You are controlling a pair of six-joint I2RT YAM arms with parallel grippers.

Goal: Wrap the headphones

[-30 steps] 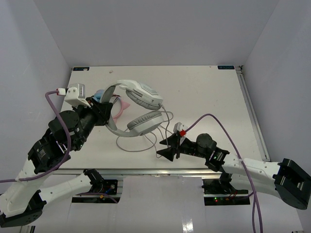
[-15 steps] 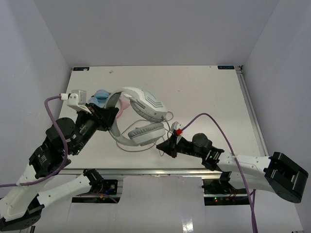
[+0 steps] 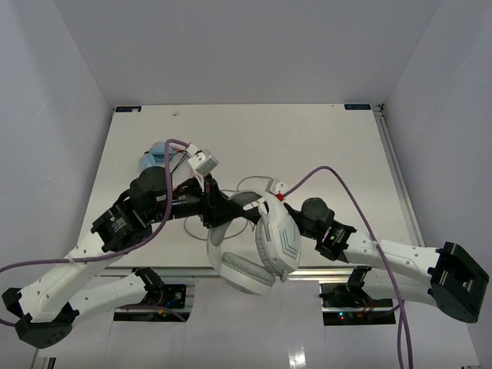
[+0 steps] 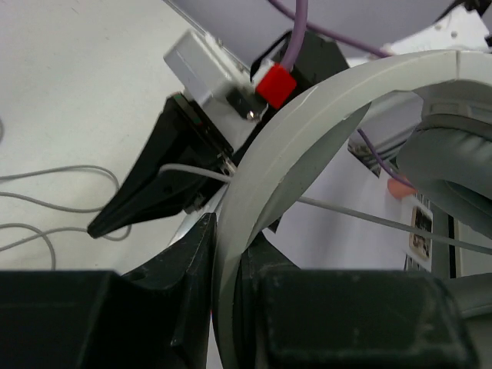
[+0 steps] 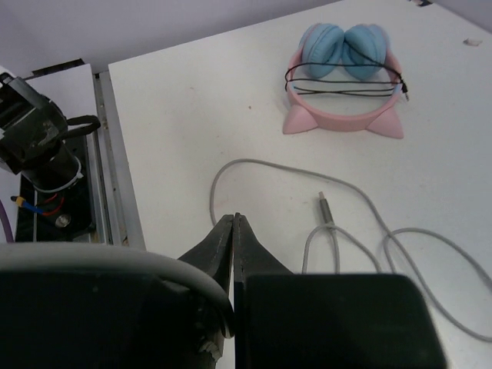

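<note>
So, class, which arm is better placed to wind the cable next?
Right. The left gripper is clamped on the band of the headphones, holding them up. The right gripper is shut, apparently pinching the cable taut beside the band, with loose cable and the plug on the table ahead.

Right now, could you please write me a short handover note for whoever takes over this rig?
Left gripper: shut on the headband of the headphones, holding them over the near edge of the table.
Right gripper: shut, apparently pinching the cable beside the headband.
The slack cable and plug lie in loose loops on the table.
Done: headphones lifted, cable gripped.
Left: all wrapping; no turns show on the headband yet.
</note>
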